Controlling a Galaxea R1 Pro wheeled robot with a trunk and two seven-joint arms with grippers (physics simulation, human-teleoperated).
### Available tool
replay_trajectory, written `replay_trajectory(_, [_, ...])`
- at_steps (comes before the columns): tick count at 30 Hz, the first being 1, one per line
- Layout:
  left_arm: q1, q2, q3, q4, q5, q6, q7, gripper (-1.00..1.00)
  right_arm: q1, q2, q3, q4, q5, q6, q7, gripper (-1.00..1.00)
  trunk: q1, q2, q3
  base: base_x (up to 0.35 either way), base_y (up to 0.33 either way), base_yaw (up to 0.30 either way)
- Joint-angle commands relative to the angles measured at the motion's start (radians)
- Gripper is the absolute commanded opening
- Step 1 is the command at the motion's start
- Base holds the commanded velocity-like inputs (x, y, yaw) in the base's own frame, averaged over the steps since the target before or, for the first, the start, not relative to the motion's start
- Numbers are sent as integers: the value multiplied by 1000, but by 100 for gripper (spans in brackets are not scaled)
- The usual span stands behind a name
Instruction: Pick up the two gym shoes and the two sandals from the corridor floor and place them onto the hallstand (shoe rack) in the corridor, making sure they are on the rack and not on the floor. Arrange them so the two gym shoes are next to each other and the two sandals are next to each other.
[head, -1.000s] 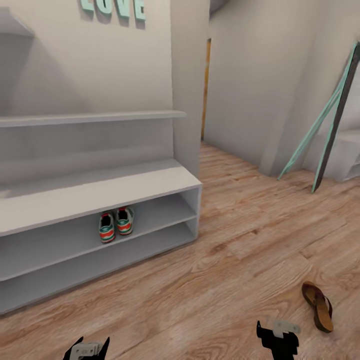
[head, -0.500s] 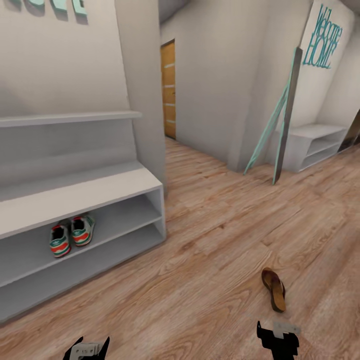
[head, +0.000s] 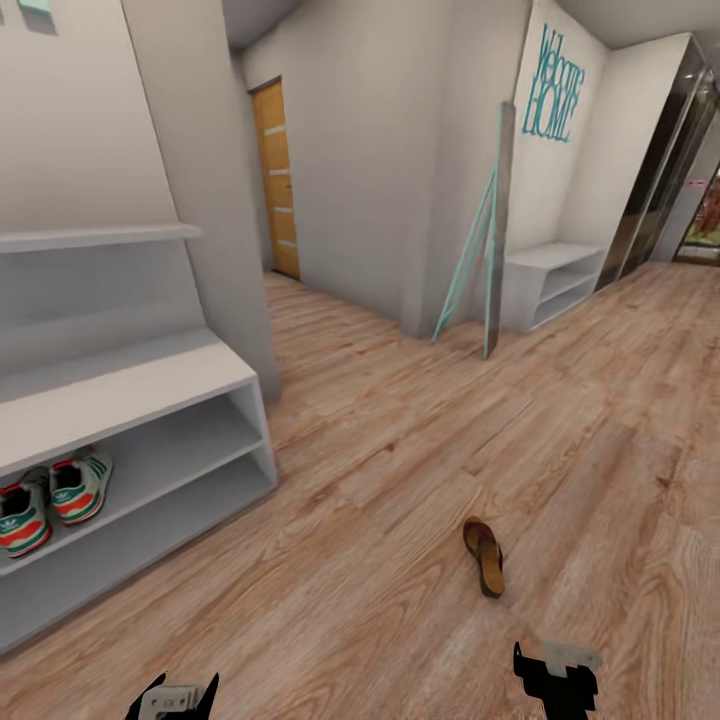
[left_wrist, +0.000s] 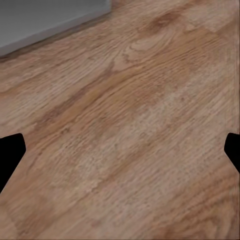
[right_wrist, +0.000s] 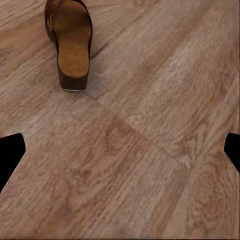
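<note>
Above the corridor floor, each pincer, left and right, hangs spread wide, holding nothing, a sandal near the right

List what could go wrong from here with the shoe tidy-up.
1. The sandal lies flat on the floor. The open right gripper may slip on its thick sole when grasping.
2. One sandal is in sight, so finding its pair may take more turning and driving.
3. The gym shoes sit at the shelf's front edge in the hallstand. Sliding sandals in beside them could knock one off.
</note>
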Motion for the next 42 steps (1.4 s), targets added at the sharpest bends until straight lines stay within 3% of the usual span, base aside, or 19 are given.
replay_trajectory(1, [0,0,3,0,11,0,-10,100,-1,0,3,1,-6,-4,0,100,0,0,-1,0,-13,-298])
replay_trajectory(31, [0,0,3,1,13,0,-10,100,-1,1,3,1,-6,-4,0,100,0,0,-1,2,-1,-298])
replay_trajectory(42, [0,0,2,0,12,0,-10,100,-1,2,3,1,-6,-4,-1,100,0,0,-1,183,0,-298])
